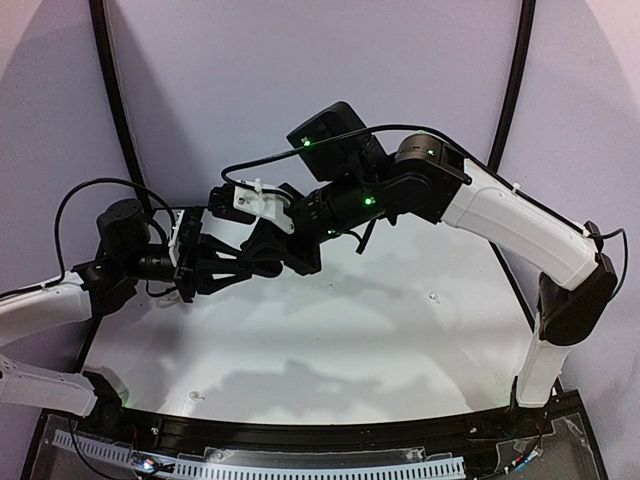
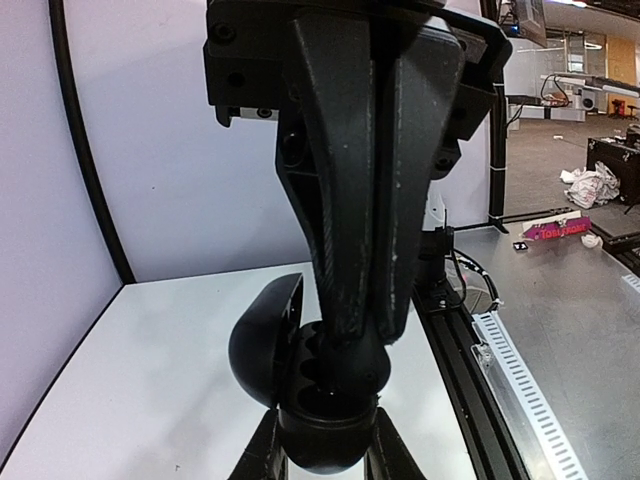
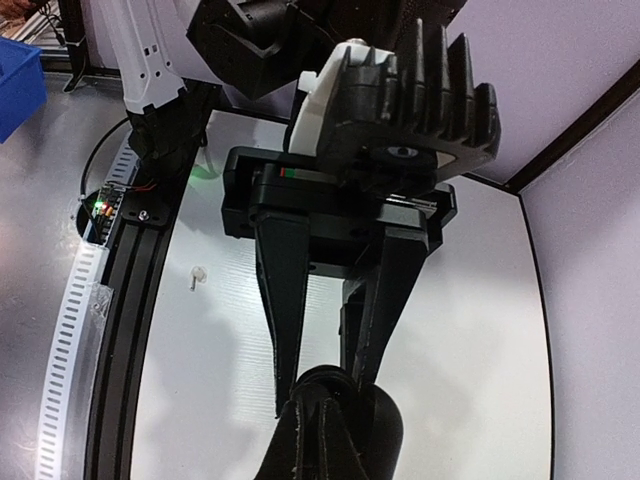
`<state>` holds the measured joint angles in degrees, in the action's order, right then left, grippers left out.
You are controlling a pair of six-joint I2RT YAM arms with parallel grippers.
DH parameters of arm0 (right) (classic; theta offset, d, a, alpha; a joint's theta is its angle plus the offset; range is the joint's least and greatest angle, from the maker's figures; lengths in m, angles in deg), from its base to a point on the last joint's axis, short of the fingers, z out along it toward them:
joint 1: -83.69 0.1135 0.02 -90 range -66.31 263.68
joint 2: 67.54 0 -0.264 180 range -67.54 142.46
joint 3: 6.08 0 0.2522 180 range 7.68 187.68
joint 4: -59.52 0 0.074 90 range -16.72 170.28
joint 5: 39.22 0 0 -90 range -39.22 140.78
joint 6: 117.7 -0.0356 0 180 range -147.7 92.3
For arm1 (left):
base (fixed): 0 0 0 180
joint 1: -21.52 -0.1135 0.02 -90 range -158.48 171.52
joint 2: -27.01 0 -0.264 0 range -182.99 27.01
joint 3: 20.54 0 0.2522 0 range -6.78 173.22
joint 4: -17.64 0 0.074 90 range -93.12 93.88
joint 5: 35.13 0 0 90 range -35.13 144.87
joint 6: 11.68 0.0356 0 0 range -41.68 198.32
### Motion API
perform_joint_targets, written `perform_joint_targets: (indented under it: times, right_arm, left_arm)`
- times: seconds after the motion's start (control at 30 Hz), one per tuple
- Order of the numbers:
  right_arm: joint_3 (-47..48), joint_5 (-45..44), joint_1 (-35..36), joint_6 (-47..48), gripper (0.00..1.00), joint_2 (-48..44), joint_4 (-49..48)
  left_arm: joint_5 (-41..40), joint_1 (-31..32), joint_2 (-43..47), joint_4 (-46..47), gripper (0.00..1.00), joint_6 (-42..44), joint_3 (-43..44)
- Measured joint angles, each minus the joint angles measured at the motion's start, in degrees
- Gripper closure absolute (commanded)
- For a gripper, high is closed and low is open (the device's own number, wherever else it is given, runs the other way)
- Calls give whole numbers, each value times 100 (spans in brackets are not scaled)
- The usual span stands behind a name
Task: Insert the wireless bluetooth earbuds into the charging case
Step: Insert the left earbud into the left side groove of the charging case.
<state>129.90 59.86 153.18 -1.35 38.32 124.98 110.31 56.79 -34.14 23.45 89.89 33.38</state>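
Observation:
Both arms meet in mid-air above the table. My left gripper (image 2: pixel 322 445) is shut on the black charging case (image 2: pixel 320 425), whose lid (image 2: pixel 262 345) stands open to the left. My right gripper (image 3: pixel 330 425) comes down from above in the left wrist view, its fingers (image 2: pixel 345 200) pressed together, with the tips inside the case. A rounded black lump at those tips looks like a black earbud (image 2: pixel 356 362). In the top view the grippers (image 1: pixel 250 265) overlap and partly hide the case. A tiny white piece (image 3: pixel 196 277) lies on the table; it also shows in the top view (image 1: pixel 196 397).
Another tiny white piece (image 1: pixel 434 296) lies on the white table (image 1: pixel 350 340) at the right. A black rail with a slotted white cable duct (image 1: pixel 300 465) runs along the near edge. Purple walls close in the back and sides.

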Motion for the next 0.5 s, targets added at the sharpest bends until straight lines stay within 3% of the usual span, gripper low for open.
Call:
perform_joint_targets:
  times: [0.5]
  right_arm:
    - [-94, -37, -28, 308, 100, -55, -129]
  left_arm:
    - [164, 0, 33, 227, 99, -170, -2]
